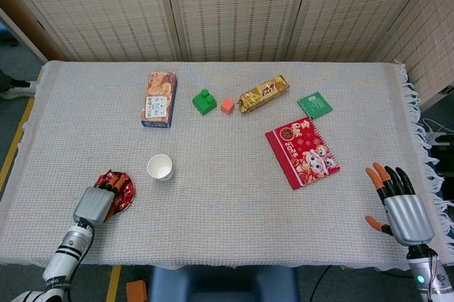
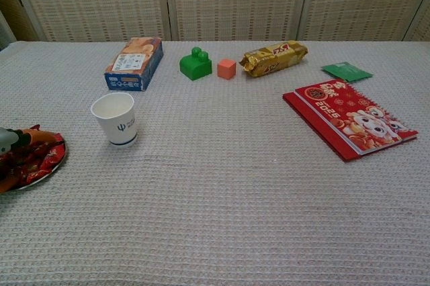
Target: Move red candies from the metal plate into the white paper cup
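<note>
Red candies [image 1: 122, 187] – shiny crinkled wrappers, heaped on the metal plate [image 2: 59, 162] at lower left. Left hand [image 1: 94, 203] rests on the pile, fingers down among the candies; grip cannot be told. White paper cup [image 1: 159, 167] stands upright just right. Right hand [image 1: 398, 205] lower right – fingers spread, empty.

Staged test room: cloth-covered table [image 1: 234, 174] before woven screen panels [image 1: 234, 4].

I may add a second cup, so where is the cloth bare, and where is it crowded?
Bare: the wide stretch between the cup and the red booklet, and the whole near edge between the left hand and right hand. Crowded: the far row, from box through green block and snack bar.
</note>
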`<state>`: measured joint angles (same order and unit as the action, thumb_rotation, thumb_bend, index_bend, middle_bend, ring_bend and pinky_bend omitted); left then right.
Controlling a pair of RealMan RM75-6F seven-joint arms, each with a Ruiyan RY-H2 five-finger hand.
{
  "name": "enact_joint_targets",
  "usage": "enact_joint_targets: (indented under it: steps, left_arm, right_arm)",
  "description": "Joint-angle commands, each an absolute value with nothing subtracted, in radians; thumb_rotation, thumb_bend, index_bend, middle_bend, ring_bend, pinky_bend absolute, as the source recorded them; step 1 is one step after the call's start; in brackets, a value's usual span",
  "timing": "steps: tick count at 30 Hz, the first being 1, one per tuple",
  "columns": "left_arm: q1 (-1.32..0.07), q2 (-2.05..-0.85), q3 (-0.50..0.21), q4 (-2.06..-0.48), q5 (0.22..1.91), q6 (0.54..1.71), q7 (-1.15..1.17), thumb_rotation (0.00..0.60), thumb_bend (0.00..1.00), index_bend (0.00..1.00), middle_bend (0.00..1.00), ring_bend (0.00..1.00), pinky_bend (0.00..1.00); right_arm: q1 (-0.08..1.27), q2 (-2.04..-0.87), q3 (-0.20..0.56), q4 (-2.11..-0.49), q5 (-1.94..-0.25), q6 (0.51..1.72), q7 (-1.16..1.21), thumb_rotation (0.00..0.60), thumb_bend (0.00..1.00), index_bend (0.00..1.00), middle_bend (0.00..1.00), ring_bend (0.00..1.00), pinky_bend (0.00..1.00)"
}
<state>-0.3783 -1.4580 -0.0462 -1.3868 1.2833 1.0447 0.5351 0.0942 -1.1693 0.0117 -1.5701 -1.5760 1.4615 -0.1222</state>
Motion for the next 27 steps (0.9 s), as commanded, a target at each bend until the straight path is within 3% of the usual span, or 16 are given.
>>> enact_joint_targets:
  steps: [1, 10, 27]
  left_arm:
    - [-0.379, -1.464, -0.043, -1.379, 1.289, 1.057, 0.535, 0.6, 0.38, 0.18, 0.17, 0.29, 0.88]
    - [-0.379, -1.49, -0.031, -1.33, 1.327, 1.1, 0.498, 0.6, 0.38, 0.39, 0.3, 0.38, 0.93]
    - [-0.385, -1.517, -0.029, -1.27, 1.37, 1.14, 0.425, 0.6, 0.39, 0.5, 0.42, 0.47, 0.98]
  right_arm:
    - [0.094, -1.168, 0.01, -1.571, -1.577, 1.461, -0.122, 0.6, 0.03, 0.0, 0.0, 0.0, 0.0]
    - [0.093, -1.162, 0.004, -1.581, -1.58, 1.456, -0.124, 0.6, 0.03, 0.0, 0.0, 0.0, 0.0]
    - [0.096, -1.158, 0.003, -1.589, -1.569, 1.438, -0.134, 0.6, 0.03, 0.0, 0.0, 0.0, 0.0]
